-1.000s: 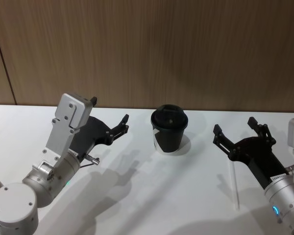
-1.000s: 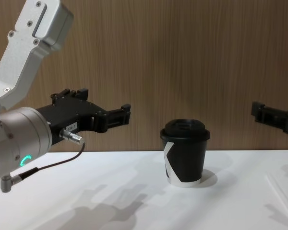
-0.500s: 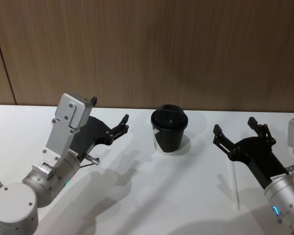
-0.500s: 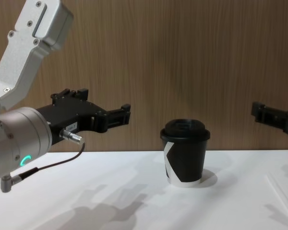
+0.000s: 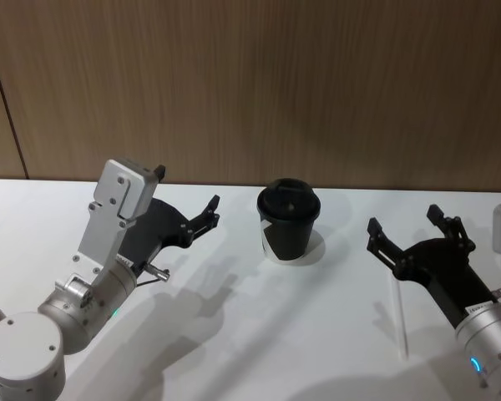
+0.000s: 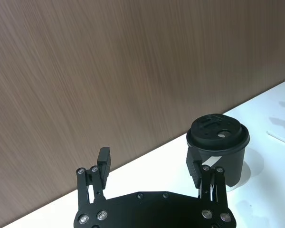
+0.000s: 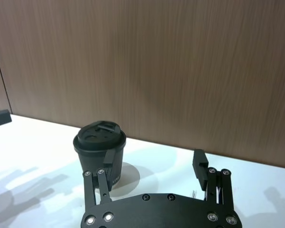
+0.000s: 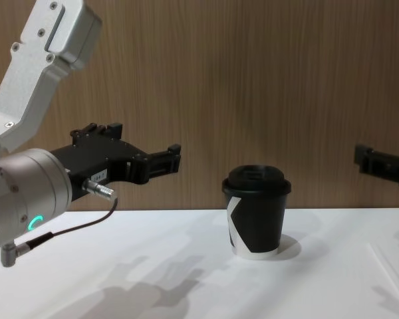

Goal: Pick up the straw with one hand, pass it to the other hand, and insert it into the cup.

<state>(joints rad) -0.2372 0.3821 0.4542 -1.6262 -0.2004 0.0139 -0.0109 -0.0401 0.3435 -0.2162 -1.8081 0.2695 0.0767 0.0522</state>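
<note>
White tabletop [image 5: 259, 322] before a wood-panelled wall [image 5: 250, 83]. The straw [image 5: 399, 322] lies flat at lower right of the head view. Its upper end runs under the right gripper [image 5: 403, 219], whose jaws are open, empty and raised clear of it. The cup [image 5: 288, 222] stands upright at centre. The left gripper [image 6: 150, 164] hovers at left with its jaws open.

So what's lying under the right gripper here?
The straw lies flat on the white table below the open right gripper. Its far end is covered by the gripper's body.
</note>
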